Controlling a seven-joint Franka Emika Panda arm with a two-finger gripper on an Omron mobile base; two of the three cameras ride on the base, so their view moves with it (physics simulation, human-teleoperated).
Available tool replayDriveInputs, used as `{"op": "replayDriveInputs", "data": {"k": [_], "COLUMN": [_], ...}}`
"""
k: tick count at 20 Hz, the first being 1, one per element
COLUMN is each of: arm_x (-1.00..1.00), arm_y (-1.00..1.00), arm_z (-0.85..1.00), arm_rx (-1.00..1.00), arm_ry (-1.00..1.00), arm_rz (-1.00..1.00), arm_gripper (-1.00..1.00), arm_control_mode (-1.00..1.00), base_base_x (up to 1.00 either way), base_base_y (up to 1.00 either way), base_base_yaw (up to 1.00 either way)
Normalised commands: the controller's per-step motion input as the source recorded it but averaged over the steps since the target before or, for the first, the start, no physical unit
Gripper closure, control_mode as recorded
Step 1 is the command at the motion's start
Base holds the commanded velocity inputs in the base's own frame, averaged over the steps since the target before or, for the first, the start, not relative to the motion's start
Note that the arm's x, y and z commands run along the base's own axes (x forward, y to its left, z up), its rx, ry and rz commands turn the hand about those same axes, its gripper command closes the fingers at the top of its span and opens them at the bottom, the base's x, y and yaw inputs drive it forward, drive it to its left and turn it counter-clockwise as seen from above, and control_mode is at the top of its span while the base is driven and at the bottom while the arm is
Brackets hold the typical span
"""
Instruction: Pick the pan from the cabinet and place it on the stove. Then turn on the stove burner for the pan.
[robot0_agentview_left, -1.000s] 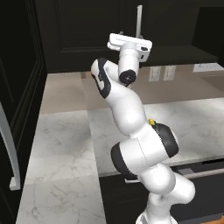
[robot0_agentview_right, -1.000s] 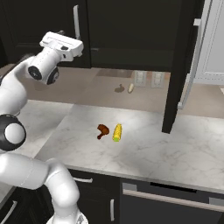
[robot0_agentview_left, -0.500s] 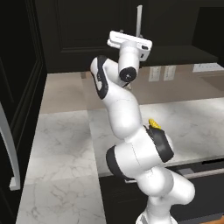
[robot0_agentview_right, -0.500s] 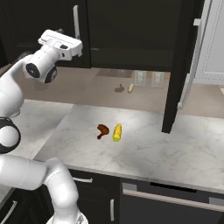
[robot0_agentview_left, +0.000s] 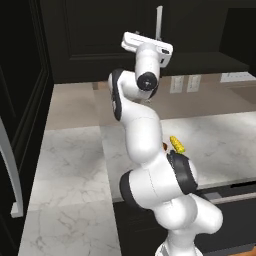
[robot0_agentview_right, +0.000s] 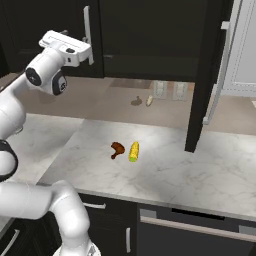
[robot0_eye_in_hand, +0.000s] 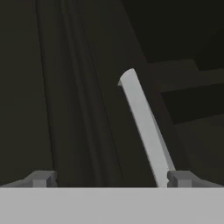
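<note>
- The hand (robot0_eye_in_hand: 109, 178) is up high at the black cabinet (robot0_agentview_right: 145, 35) — wide open, holding nothing.
- The cabinet's long silver handle (robot0_eye_in_hand: 144, 127) is just beside one fingertip (robot0_eye_in_hand: 179, 178).
- The door looks shut.
- A corn cob (robot0_agentview_right: 134, 151) and a chicken leg (robot0_agentview_right: 117, 149) lie on the worktop (robot0_agentview_right: 165, 170).

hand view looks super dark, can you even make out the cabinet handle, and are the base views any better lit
Hand view: the cabinet is near-black with faint panel lines, but its silver handle stands out pale, soft-edged. Left base view: dark cabinetry, bright marble counter. Right base view: evenly lit, corn crisp.
</note>
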Motion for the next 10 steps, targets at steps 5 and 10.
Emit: {"op": "replayDriveInputs", "data": {"k": [5,10], "arm_x": [-0.01,-0.01], "arm_y": [-0.22,-0.34], "arm_z": [-0.04,-0.06], "arm_rx": [0.0,0.0], "arm_ry": [0.0,0.0], "arm_rz": [0.03,0.03], "arm_gripper": [-1.0,-1.0], "arm_control_mode": [-1.0,-1.0], "base_base_x": [0.0,0.0], "base_base_y": [0.0,0.0], "base_base_yaw": [0.0,0.0]}}
